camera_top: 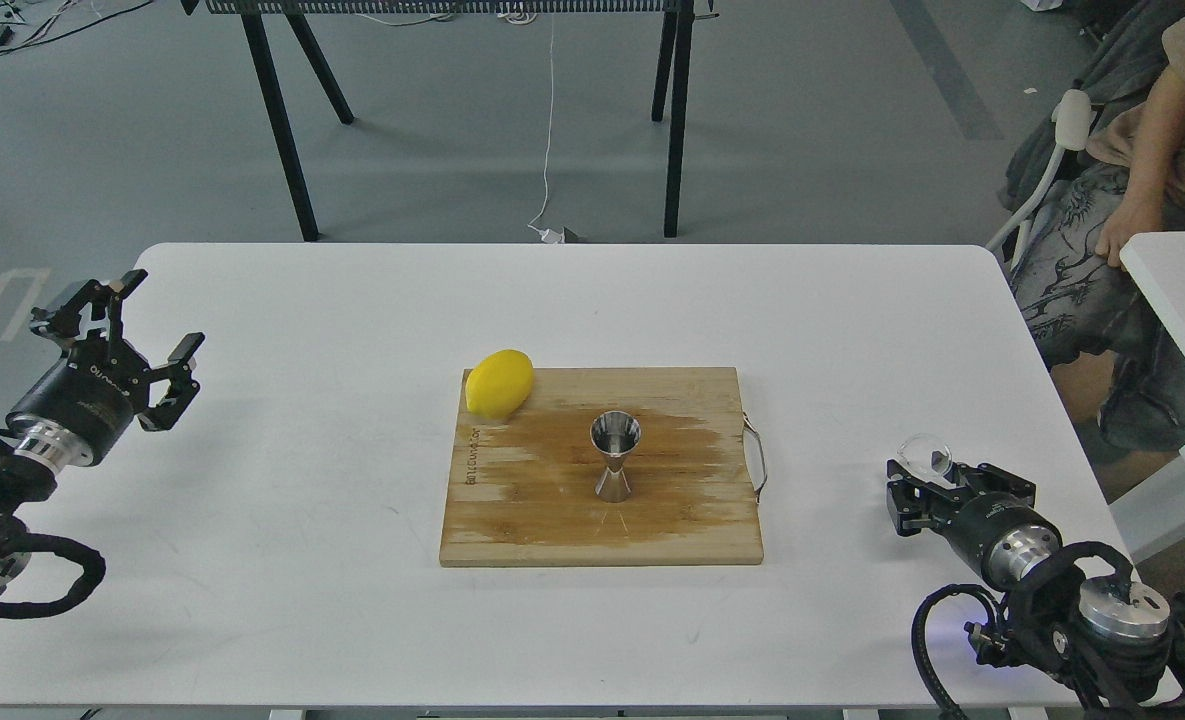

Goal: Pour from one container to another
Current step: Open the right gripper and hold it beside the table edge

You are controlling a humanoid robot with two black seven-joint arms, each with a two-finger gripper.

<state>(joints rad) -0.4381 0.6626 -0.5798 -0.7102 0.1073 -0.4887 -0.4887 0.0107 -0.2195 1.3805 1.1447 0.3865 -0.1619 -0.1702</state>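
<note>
The shiny steel jigger [615, 456] stands upright in the middle of the wooden cutting board [552, 535]. The small clear glass cup [925, 455] is far to its right, above the table's right side, sitting between the fingers of my right gripper [924, 482], which is shut on it. The cup looks tilted, and I cannot see any contents. My left gripper [159, 316] hovers over the table's left edge, open and empty, far from the board.
A yellow lemon [499, 383] lies on the board's far left corner. The board has a metal handle [758, 460] on its right side and a dark wet patch. A seated person [1142, 180] and a second white table [1177, 300] are at the right.
</note>
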